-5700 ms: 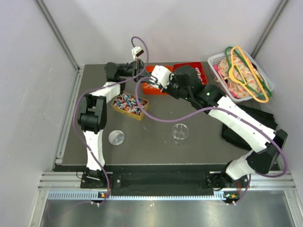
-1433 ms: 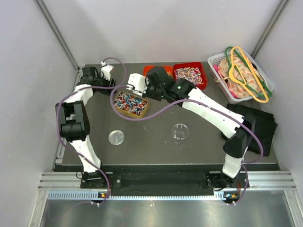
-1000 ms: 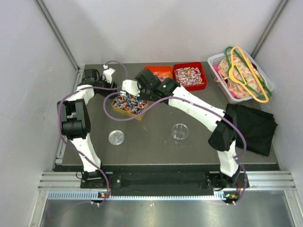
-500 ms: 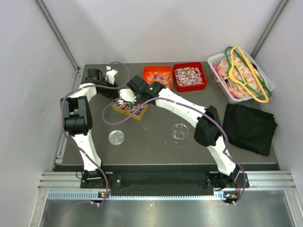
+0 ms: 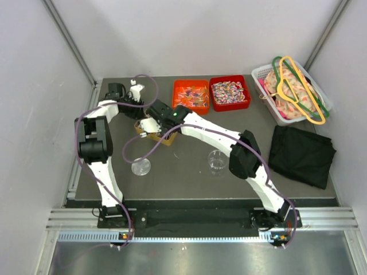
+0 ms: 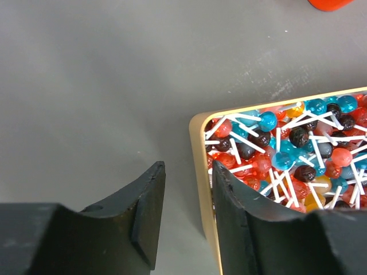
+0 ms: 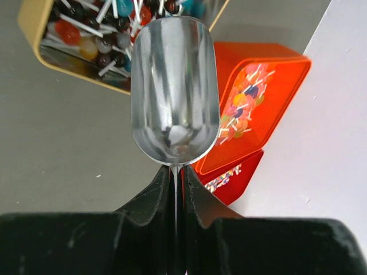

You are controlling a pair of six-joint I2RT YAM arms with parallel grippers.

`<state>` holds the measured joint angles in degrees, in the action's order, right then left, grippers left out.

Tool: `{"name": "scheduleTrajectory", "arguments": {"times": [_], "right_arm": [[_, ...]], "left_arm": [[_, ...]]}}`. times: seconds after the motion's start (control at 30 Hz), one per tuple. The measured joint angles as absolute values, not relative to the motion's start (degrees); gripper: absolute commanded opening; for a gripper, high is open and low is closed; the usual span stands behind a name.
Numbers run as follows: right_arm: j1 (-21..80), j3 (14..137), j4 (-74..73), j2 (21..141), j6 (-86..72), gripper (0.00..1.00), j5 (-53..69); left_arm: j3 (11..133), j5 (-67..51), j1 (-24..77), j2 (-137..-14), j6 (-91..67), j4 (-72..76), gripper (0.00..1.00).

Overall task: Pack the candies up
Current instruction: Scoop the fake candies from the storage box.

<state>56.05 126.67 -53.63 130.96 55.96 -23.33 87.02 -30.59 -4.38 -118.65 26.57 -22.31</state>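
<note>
The candies (image 6: 287, 154) are small round sweets on white sticks, red, blue and dark, heaped in a yellow box (image 6: 196, 132). My left gripper (image 6: 187, 169) straddles the box's near-left wall. One finger is outside on the table side and the other over the candies, with a gap still between them. My right gripper (image 7: 177, 172) is shut on the thin handle of an empty metal scoop (image 7: 175, 91), whose tip reaches over the box (image 7: 34, 23). In the top view both arms meet over the box (image 5: 167, 136) and hide most of it.
Two red trays (image 5: 191, 94) (image 5: 229, 91) of sweets stand at the back. A clear cup (image 5: 217, 160) and a round lid (image 5: 140, 167) sit nearer the front. At the right are a white basket with hangers (image 5: 292, 91) and a black cloth (image 5: 301, 154).
My right arm has swung left from the red trays, bringing the scoop over the yellow box. The left gripper's jaws have opened around the box wall.
</note>
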Motion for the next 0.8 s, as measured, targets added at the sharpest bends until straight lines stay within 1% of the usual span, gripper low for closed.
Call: {"name": "scheduleTrajectory", "arguments": {"times": [0.13, 0.47, 0.6, 0.7, 0.73, 0.8], "right_arm": [[57.21, 126.89, -53.56, 130.96, 57.14, 0.00, -23.38], [57.49, 126.82, -50.57, 134.32, 61.49, 0.00, -29.43], [57.52, 126.67, -48.64, 134.69, 63.94, 0.00, -31.33], [57.80, 126.19, -47.46, 134.69, 65.54, 0.00, -31.86], [57.91, 125.99, -47.35, 134.69, 65.93, 0.00, -31.92], [58.26, 125.99, -47.13, 134.76, 66.72, 0.00, -32.01]], "left_arm": [[87.02, -30.59, -3.95, -118.67, 26.24, -22.63, 0.37], [87.02, -30.63, -3.36, -118.67, 25.43, -23.24, 0.32], [87.02, -31.05, -3.33, -118.67, 25.36, -23.55, 0.27], [87.02, -31.20, -3.33, -118.67, 25.36, -23.68, 0.17], [87.00, -31.27, -3.33, -118.67, 25.26, -23.73, 0.13], [86.98, -31.51, -3.33, -118.67, 25.02, -23.79, 0.11]]}}
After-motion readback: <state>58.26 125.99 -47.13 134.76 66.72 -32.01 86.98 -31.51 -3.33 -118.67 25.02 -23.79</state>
